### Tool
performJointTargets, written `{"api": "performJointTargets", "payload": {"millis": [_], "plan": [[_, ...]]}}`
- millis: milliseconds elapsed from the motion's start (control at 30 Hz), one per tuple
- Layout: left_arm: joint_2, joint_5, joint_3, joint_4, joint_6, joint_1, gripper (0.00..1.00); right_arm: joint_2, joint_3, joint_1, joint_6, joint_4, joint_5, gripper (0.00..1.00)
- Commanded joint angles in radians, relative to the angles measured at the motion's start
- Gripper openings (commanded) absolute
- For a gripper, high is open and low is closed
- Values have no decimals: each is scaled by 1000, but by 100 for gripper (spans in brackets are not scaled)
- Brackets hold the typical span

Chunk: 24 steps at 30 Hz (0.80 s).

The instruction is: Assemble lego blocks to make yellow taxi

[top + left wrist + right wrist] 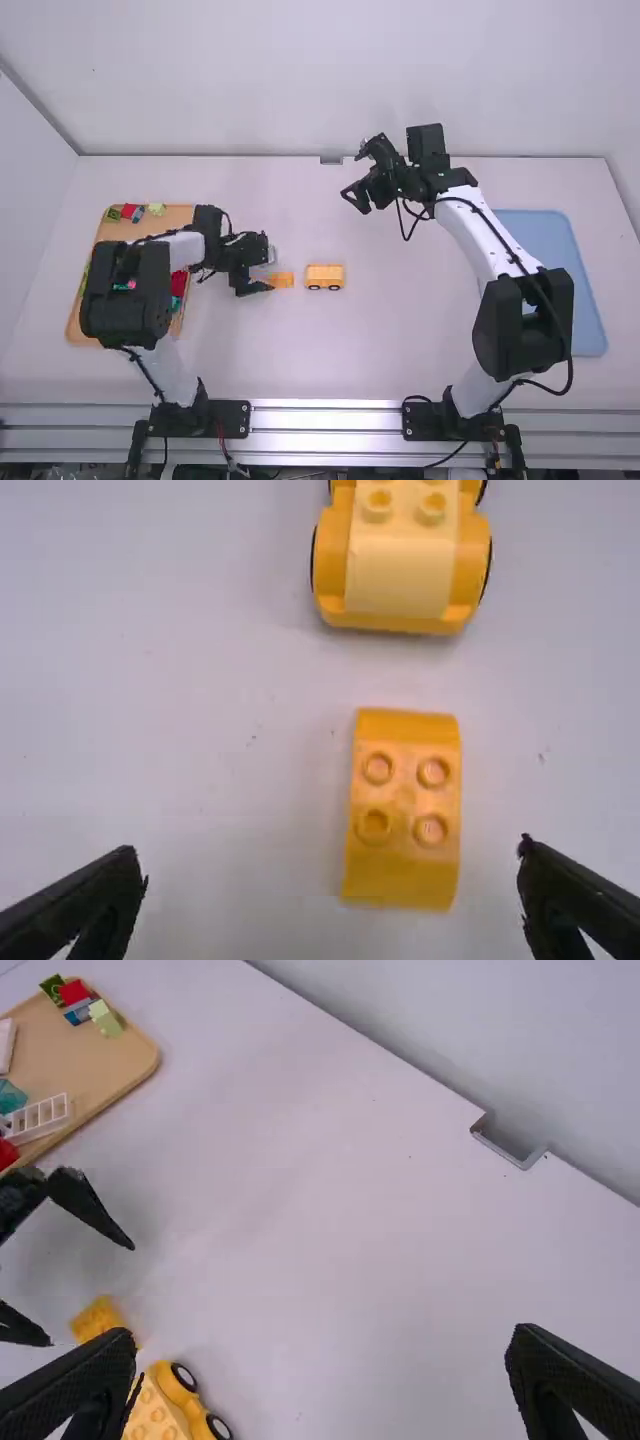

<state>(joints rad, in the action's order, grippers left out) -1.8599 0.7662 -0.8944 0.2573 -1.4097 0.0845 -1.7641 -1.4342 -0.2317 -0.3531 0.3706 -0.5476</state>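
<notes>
Just past the spread left gripper (268, 273) lies a yellow block (405, 798)

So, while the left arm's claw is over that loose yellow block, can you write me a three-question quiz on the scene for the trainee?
1. Multiple choice: which yellow piece is nearer the left claw?
a) the wheeled car
b) the loose block
c) both equally near

2. True or false: the loose block is already joined to the wheeled car.

3. Fill in: in the left wrist view, the loose block's top shows ____ round studs.

Key: 1 b; 2 false, there is bare table between them; 3 four.
</notes>
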Motion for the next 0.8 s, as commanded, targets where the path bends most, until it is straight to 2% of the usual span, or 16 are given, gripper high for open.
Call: {"api": "performJointTargets", "payload": {"millis": [0, 167, 367, 500, 700, 767], "plan": [[-27, 182, 74, -76, -31, 59, 99, 12, -18, 3, -23, 4, -4, 99], [-27, 280, 172, -238, 138, 115, 99, 12, -18, 3, -65, 1, -4, 99], [-55, 302, 201, -340, 139, 93, 99, 12, -18, 3, -63, 2, -5, 98], [-117, 405, 132, -263, 64, 85, 99, 12, -18, 3, -63, 4, -5, 99], [-230, 406, -11, -71, -47, 83, 100, 12, -18, 2, -63, 13, -5, 99], [-248, 404, -23, -47, -105, 77, 96, 12, -18, 2, -63, 13, -5, 99]]}}
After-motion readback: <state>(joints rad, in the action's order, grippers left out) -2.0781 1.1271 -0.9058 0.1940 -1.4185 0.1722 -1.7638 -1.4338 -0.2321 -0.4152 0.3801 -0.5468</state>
